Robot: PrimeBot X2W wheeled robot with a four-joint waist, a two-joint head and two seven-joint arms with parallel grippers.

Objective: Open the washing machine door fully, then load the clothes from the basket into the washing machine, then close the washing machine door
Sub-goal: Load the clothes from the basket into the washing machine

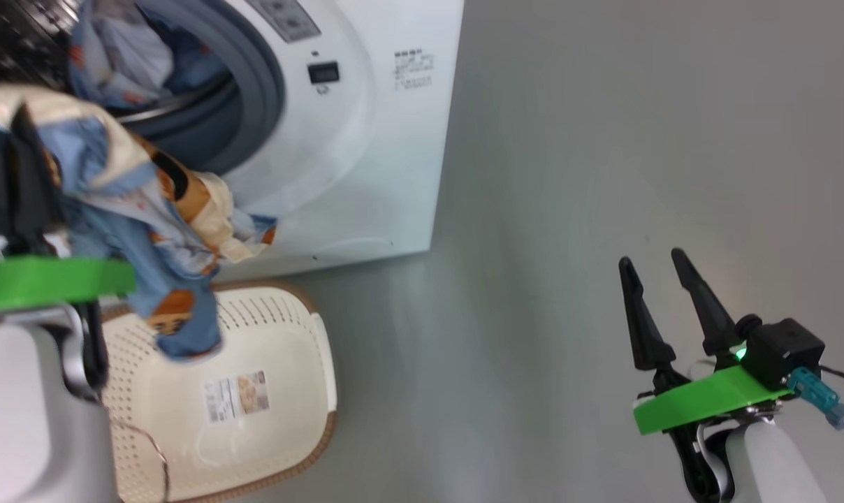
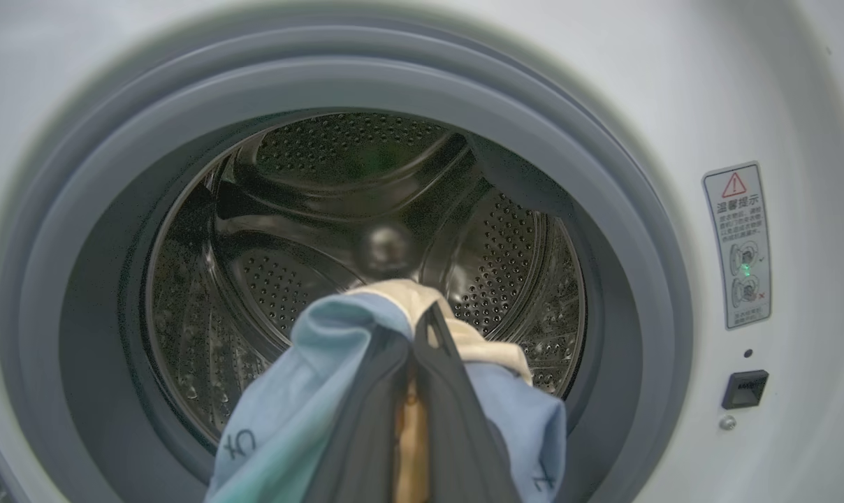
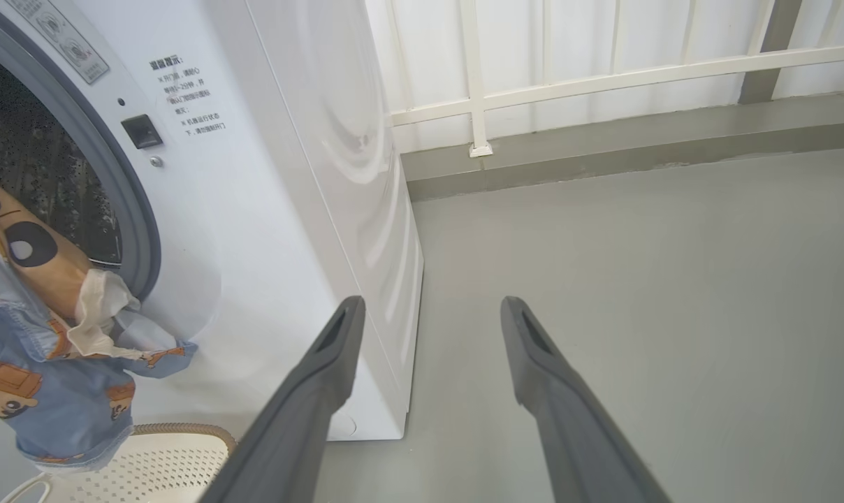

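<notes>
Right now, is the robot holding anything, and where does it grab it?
The left gripper pinches the clothes by a bunched top fold; the rest hangs down. The right gripper is open and empty.

On the white front of the washing machine (image 2: 799, 84), right of the drum opening, I see a sticker (image 2: 738, 244). It has a red warning triangle over the heading 温馨提示. The lines beneath are too small to read, and below them sit two round pictograms, one with a green mark and one with a red cross. From my right wrist, a printed notice (image 3: 184, 98) on that front bears the same heading 温馨提示, its smaller lines unclear. The blue cloth (image 2: 275, 419) in my left fingers (image 2: 457, 433) carries dark printed marks I cannot make out. The paper label (image 1: 237, 396) on the bottom of the basket (image 1: 303, 335) is too blurred to read.
</notes>
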